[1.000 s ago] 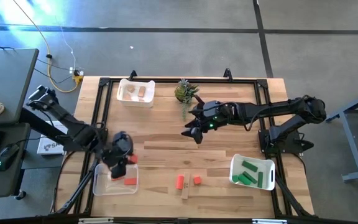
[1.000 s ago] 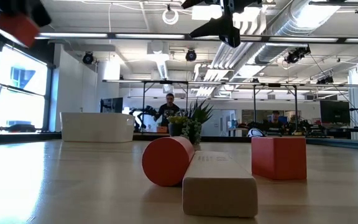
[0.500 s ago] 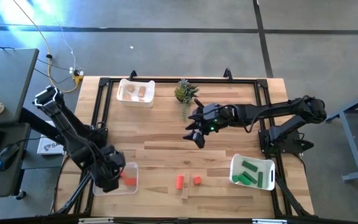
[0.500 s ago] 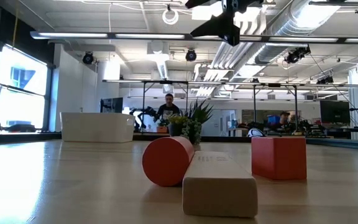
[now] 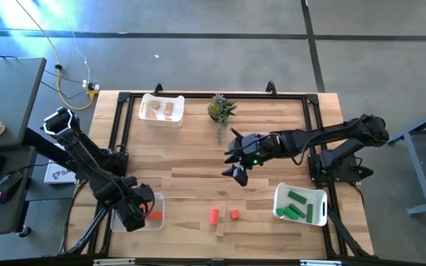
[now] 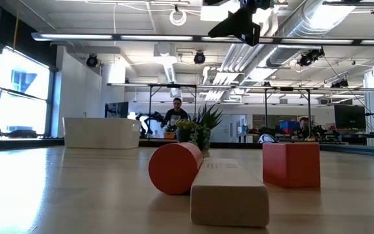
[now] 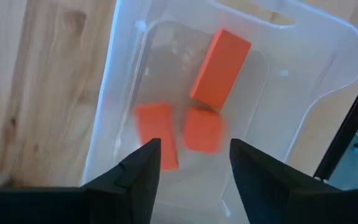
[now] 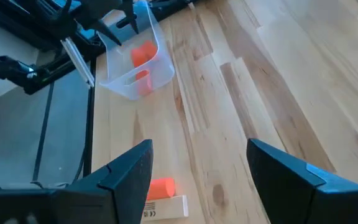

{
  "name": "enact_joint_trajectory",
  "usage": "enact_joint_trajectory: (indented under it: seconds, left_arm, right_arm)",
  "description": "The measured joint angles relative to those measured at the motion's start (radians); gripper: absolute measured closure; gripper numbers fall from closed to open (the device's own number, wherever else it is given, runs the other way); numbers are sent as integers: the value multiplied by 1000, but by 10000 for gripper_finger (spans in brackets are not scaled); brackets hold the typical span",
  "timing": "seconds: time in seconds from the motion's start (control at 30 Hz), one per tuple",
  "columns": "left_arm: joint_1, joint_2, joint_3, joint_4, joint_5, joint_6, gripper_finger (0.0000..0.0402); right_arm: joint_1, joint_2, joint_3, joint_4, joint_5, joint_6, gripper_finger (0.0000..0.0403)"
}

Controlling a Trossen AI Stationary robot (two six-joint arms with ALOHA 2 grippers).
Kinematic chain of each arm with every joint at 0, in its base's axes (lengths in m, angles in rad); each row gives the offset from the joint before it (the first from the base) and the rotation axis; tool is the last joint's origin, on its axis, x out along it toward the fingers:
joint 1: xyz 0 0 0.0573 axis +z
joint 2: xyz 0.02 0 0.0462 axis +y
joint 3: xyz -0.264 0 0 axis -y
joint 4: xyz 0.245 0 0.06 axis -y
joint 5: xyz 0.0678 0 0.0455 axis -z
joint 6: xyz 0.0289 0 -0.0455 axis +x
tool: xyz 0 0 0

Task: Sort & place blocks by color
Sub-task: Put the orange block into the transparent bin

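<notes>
The left hand [image 5: 133, 212] hangs over the clear bin [image 5: 156, 223] at the near left corner of the wooden surface [image 5: 198, 162], its fingers [image 7: 143, 171] spread apart with nothing between them. Directly below it, in the left wrist view, three red-orange blocks [image 7: 220, 68] lie on the bin's floor: one longer bar lying apart from the hand and two shorter pieces just off the fingertips, one of them partly behind a finger. The right hand [image 5: 235, 158] is raised above the middle of the surface, well apart from every block, and its fingers stand wide with nothing held. Nearest to it, toward the near edge, are a red-orange cylinder [image 5: 214, 216], a red-orange cube [image 5: 234, 214] and a tan bar [image 5: 221, 222]; the cylinder lies against the tan bar, the cube sits just beside them, apart. From the right wrist view the same cylinder and bar show beyond the hand's fingers, with the clear bin farther off. Green blocks [image 5: 296, 205] fill the white bin [image 5: 279, 195] at the near right, and tan blocks [image 5: 161, 109] sit in the white bin [image 5: 145, 101] at the far left, beside a small potted plant [image 5: 218, 109].
</notes>
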Motion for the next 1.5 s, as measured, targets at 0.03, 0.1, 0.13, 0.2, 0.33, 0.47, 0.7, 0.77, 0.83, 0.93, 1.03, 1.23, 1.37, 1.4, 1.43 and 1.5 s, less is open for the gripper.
enact_joint_trajectory:
  seconds: [0.03,0.1,0.13,0.2,0.33,0.47,0.7,0.77,0.83,0.93,1.03,1.23,1.37,1.4,1.43,1.5]
  left_arm:
    - [7,0,0,-1,12,-4,218]
    - [18,0,0,-2,29,-3,206]
    - [23,-1,0,-3,33,-4,200]
    - [33,-5,0,-3,41,-3,190]
    - [69,-5,0,-2,71,5,182]
    - [95,-16,9,-4,99,15,189]
    - [131,-16,127,-2,44,91,205]
    - [150,-16,159,6,8,95,207]
    - [167,-16,189,7,-26,95,208]
    - [182,-16,218,19,-78,95,209]
    - [197,-16,222,68,-121,95,209]
    - [236,-16,222,157,-208,146,209]
    - [273,-16,222,190,-275,184,209]
    - [283,-15,222,192,-287,191,209]
    - [294,-15,222,192,-297,198,209]
    - [317,-15,222,193,-315,199,209]
  right_arm:
    - [6,0,0,0,4,0,158]
    - [16,0,0,0,4,0,158]
    - [21,0,0,0,4,0,158]
    - [34,0,0,0,4,1,158]
    - [60,0,0,0,4,7,158]
    - [86,0,0,0,4,3,158]
    - [133,18,0,-78,6,-115,158]
    - [150,33,0,-102,7,-152,158]
    - [169,53,0,-110,7,-193,158]
    - [198,89,0,-114,5,-273,158]
    - [223,126,0,-112,5,-337,158]
    - [250,197,0,-111,38,-370,158]
    - [260,242,0,-110,44,-369,158]
    - [263,254,0,-111,45,-369,158]
    - [265,265,0,-110,44,-368,158]
    - [270,288,0,-110,39,-362,158]
